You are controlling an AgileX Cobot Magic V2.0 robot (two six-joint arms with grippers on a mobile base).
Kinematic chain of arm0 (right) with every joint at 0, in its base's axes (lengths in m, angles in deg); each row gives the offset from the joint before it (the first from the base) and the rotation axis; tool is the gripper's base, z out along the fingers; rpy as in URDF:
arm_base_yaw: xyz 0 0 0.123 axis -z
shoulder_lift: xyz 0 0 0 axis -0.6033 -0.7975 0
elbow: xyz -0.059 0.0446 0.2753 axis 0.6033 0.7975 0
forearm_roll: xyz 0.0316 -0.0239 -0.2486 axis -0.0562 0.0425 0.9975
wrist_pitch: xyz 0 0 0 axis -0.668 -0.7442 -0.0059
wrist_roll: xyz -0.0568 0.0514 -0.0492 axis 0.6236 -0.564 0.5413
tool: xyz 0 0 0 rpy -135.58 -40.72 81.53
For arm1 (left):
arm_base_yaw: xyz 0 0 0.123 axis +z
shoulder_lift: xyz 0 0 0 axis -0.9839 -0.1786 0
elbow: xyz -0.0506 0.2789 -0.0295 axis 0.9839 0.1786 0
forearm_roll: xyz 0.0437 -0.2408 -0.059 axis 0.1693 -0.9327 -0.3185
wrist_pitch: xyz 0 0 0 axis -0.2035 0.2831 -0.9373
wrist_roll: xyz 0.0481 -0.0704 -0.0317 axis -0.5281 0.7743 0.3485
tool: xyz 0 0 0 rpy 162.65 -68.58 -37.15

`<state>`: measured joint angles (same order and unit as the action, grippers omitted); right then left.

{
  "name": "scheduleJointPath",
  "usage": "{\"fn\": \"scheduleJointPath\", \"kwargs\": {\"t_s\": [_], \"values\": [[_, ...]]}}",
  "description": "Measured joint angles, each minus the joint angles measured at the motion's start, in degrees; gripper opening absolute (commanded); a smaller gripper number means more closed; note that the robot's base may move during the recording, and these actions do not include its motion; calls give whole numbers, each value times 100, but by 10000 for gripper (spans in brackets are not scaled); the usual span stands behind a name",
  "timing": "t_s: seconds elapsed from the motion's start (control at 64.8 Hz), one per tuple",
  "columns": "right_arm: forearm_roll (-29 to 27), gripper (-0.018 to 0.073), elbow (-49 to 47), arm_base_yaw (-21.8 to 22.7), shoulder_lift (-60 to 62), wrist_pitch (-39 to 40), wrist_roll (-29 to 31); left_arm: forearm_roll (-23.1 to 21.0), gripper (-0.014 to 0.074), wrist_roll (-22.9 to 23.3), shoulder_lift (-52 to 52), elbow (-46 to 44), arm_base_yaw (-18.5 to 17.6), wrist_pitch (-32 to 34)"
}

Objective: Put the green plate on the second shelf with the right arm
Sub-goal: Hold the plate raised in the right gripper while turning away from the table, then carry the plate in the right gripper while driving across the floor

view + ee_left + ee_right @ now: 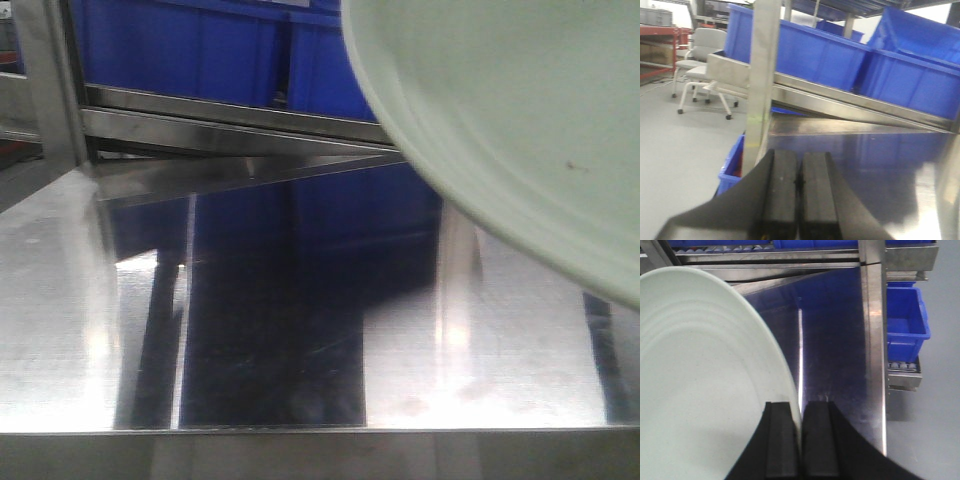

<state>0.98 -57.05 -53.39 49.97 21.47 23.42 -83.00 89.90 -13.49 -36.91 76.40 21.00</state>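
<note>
Green plate [705, 380]: held tilted, rim pinched in right claw [800, 410], over the steel shelf [60, 300]. Handling advice: level it, lower until its base meets the steel, then release. Left claw [800, 160]: clenched, empty.

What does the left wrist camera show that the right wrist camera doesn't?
Only the left wrist view shows the left tool, shut on nothing, plus a white chair and a red rack at far left. Only the right wrist view shows the plate, its rim pinched in the right tool. Both show the steel shelf and blue bins.
</note>
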Motion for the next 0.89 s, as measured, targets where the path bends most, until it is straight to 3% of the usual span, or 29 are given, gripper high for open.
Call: {"fn": "scheduleJointPath", "kwargs": {"t_s": [0.895], "values": [[0,48,0,0,0,0,-12,0,130,0,0,0,0,0]]}}
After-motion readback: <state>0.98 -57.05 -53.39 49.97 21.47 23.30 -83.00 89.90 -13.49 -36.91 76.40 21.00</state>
